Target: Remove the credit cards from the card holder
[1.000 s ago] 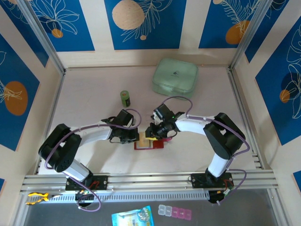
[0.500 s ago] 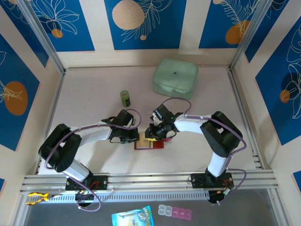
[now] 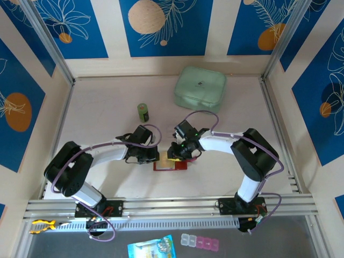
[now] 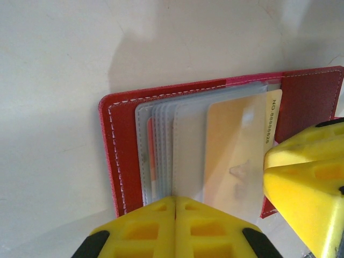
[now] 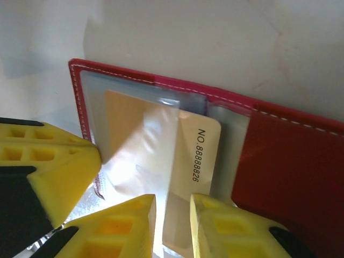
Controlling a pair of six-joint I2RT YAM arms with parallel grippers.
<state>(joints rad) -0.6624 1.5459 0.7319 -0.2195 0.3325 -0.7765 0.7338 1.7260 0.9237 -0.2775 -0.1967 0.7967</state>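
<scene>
Clearly the card holder (image 4: pixel 115 156) lies open and flat on the pale surface (image 3: pixel 107 134), near its front edge, between the two arms. Inside it, one orange-tan credit card (image 5: pixel 199 156) with a printed number sticks partly out of a clear pocket (image 4: pixel 188 145). The left tool (image 4: pixel 174 203) is closed, its yellow fingers pressed together at the edge of the pockets. The right tool (image 5: pixel 173 207) has its jaws a little apart, and the free end of the card lies in the gap. Further back stand a small green cylinder (image 3: pixel 143 112) and, near the back wall, a mint-green case (image 3: pixel 200 86). The walls (image 3: pixel 107 64) carry blue panels (image 3: pixel 183 37) with white leaves and orange discs. A metal rail (image 3: pixel 172 207) runs along the front.
</scene>
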